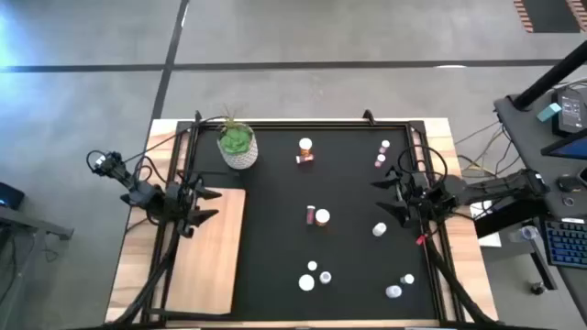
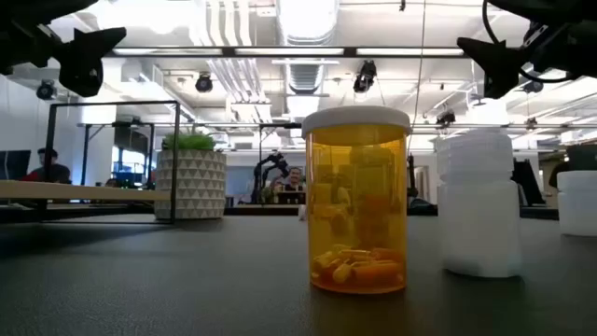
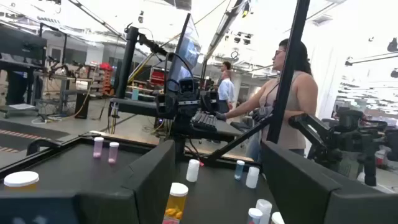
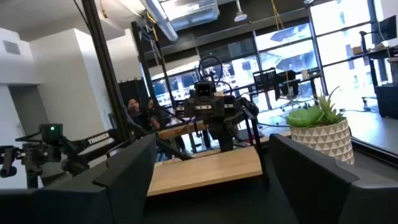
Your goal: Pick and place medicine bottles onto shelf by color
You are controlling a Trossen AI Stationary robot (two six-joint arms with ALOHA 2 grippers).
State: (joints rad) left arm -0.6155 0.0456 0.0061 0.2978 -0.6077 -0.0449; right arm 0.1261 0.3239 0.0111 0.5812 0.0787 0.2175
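The medicine bottles [image 1: 317,216] are scattered over the black mat [image 1: 275,257], none yet on the shelf [image 1: 209,252], the pale board raised on a black frame above the mat's left edge just below the plant pot [image 1: 238,145]. Taking the shelf as the mark: an orange bottle [image 1: 305,147] stands well to its right near the mat's far edge, beyond the pot; a maroon bottle [image 1: 312,214] sits with a white-capped one at mid-mat; two small pink bottles [image 1: 382,153] stand at the far right; the white bottles [image 1: 313,275] cluster toward the near right (their exact count is hard to make out from above).

The left gripper [image 1: 194,203] hangs above the shelf's upper left corner, fingers parted and holding nothing. The right gripper [image 1: 396,194] hangs on the opposite side of the mat from the shelf, jaws spread wide, also bare.

The task appears to be at its start. A sound first pick would probably be the bottle nearest the chosen arm: come down over its cap with the fingers straddling the body squarely, close on the body below the cap, and keep clear of neighbours so none topples. Reserve one stretch of shelf per colour.
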